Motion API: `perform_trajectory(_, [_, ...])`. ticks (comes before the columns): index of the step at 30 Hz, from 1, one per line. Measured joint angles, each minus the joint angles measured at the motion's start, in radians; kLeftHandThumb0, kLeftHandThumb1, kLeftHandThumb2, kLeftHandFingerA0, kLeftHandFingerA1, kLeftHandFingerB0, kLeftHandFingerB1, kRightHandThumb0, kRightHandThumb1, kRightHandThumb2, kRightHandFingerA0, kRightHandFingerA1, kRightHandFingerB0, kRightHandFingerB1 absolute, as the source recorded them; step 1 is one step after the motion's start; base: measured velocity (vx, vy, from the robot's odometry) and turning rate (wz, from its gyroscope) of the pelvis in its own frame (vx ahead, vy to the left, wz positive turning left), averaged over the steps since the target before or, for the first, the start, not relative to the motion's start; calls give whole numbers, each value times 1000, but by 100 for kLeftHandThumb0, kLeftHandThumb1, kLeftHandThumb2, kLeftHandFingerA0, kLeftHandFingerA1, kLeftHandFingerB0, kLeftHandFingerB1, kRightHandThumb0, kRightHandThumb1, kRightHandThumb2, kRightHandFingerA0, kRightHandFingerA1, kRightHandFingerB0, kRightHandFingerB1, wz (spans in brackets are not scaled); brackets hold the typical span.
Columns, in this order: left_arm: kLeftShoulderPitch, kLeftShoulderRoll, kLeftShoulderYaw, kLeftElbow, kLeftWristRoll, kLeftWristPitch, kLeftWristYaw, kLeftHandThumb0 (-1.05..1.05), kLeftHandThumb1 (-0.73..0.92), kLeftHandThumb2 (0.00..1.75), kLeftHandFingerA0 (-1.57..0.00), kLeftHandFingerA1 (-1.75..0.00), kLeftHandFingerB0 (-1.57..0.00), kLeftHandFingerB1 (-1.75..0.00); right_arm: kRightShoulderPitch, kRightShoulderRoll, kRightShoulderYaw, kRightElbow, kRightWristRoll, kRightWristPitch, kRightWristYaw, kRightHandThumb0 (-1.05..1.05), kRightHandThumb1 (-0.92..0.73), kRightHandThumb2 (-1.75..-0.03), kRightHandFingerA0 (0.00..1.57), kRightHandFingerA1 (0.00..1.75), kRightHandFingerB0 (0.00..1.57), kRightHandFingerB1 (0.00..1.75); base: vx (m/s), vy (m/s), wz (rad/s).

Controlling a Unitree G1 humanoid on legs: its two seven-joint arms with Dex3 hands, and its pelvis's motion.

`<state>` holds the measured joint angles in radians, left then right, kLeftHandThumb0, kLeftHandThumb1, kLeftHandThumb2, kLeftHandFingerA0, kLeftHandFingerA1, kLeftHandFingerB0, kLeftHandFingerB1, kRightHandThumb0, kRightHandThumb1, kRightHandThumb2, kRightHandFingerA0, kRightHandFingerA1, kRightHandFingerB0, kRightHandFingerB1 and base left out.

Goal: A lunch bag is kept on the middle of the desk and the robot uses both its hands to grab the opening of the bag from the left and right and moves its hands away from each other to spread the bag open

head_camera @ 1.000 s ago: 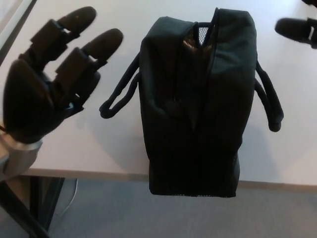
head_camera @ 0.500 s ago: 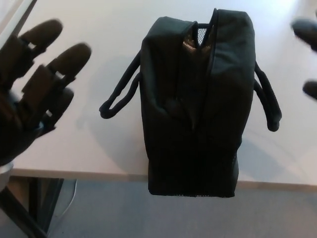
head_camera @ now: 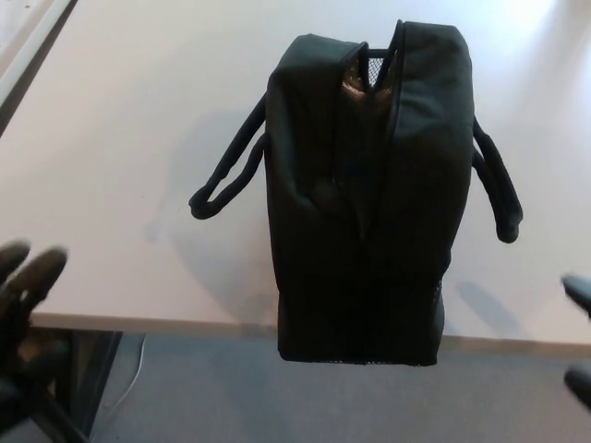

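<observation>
On the pale desk (head_camera: 138, 138) the lunch bag (head_camera: 369, 185) overhangs the near edge and could tip off, untouched by the empty, loosely spread left hand (head_camera: 23, 332), while the right hand (head_camera: 580, 341) shows too little to tell its state.

I find no readable text, label, brand, number or sign anywhere in the head view. The lunch bag (head_camera: 369, 194) shows plain black fabric with no logo or tag I can make out; the mesh patch near its top carries no print. The pale surface (head_camera: 138, 138) bears no markings. Nothing legible on either robot hand at the frame edges
</observation>
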<state>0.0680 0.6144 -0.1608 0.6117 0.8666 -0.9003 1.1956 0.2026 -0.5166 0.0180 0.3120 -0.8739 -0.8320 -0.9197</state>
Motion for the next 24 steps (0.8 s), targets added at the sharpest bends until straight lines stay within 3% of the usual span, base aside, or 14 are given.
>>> perform_trajectory(1, [25,-15,0,21,-17,-12,-6,-27,71,61,-35,-35,-19,-28,11,17,17,35,-5,-3,-14,-33,-68,-61,35,37,26,31,0,0,0])
perform_trajectory(2, [44,-28,0,35,-30,-21,-11,-23,50,95,-27,-55,-10,-47,18,31,32,62,-10,-5,-25,-30,-65,-59,38,37,32,35,0,0,0])
perform_trajectory(3, [65,-40,0,46,-44,-30,-19,-25,50,95,-30,-56,-11,-47,23,45,49,91,-15,-6,-35,-39,-56,-73,39,46,35,45,0,0,0])
perform_trajectory(6, [121,-72,0,64,-86,-51,-44,-22,50,94,-33,-57,-11,-47,19,68,99,163,-29,-11,-52,-33,-67,-60,42,38,35,35,0,0,0])
perform_trajectory(7, [135,-78,0,68,-98,-57,-53,-21,49,95,-33,-57,-11,-47,15,76,111,181,-31,-12,-55,-39,-59,-73,36,45,30,42,0,0,0])
perform_trajectory(8, [148,-86,-1,75,-114,-64,-63,-22,49,94,-33,-57,-10,-47,10,85,125,202,-33,-13,-56,-31,-68,-60,41,38,31,34,0,0,0])
perform_trajectory(9, [159,-100,-2,85,-135,-72,-79,-22,49,94,-33,-57,-10,-47,0,95,141,229,-33,-15,-56,-31,-68,-60,41,38,31,34,0,0,0])
perform_trajectory(10, [163,-105,-3,89,-144,-76,-86,-31,69,61,-44,-40,-23,-29,-6,99,147,239,-32,-16,-56,-33,-68,-60,42,39,31,34,0,0,0])
perform_trajectory(16, [170,-148,-8,142,-235,-100,-178,-30,67,60,-49,-42,-26,-30,-68,133,207,354,-27,-25,-35,-27,-67,-61,50,41,36,35,0,0,0])
perform_trajectory(18, [165,-152,-10,161,-263,-108,-213,-29,67,60,-50,-43,-26,-31,-86,141,226,391,-23,-30,-22,-26,-66,-60,51,41,36,36,0,0,0])
perform_trajectory(19, [161,-152,-10,173,-278,-113,-232,-23,47,93,-41,-60,-14,-49,-97,145,236,412,-21,-34,-16,-27,-68,-61,51,42,36,36,0,0,0])
perform_trajectory(24, [150,-153,-10,212,-345,-134,-319,-20,48,94,-41,-60,-12,-48,-123,163,265,489,-9,-49,14,-29,-69,-61,50,41,36,36,0,0,0])
